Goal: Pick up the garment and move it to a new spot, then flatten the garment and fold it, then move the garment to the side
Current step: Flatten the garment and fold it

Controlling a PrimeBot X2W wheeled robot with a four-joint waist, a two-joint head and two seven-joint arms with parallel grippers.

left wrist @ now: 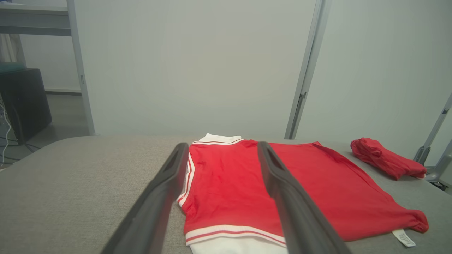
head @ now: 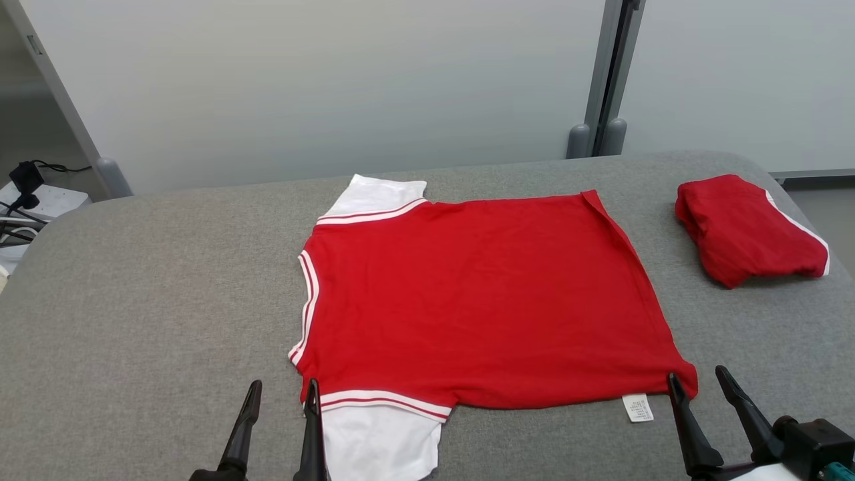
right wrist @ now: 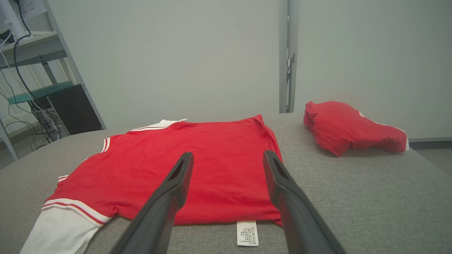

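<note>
**If pinched unevenly, likely to fold crooked**

Spread over the middle of the grey padded table (head: 133,267): red T-shirt (head: 481,300), lying flat, neck end toward 9 o'clock, hem toward 3 o'clock, one white sleeve at 11, the near white sleeve (head: 381,441) at 7. Mostly smooth, apart from a turned-up hem edge near 1 o'clock and a bunched hem corner at 5. Well apart at 2 o'clock: folded red garment (head: 741,227), sitting as a bundle.

Left gripper (head: 284,384) at 7 o'clock, fingers spread, empty, inner fingertip right at the striped sleeve seam. Right gripper (head: 697,372) at 5 o'clock, likewise spread and empty, inner fingertip at the bunched corner; held above the cloth, not touching it. Care label (head: 638,407) poking out from under the hem, just beside that gripper on its 8 o'clock side.

Probable trouble, by judgement only:

- Risk of catching the top layer alone at either end, leaving the back layer behind and ballooning the body.
- Risk of skew from raising one end sooner or higher than the other.
- Risk of dragging the loose near sleeve under the fold.
- Risk of nipping the label instead of the hem, giving a weak hold and a slip mid-fold.
</note>
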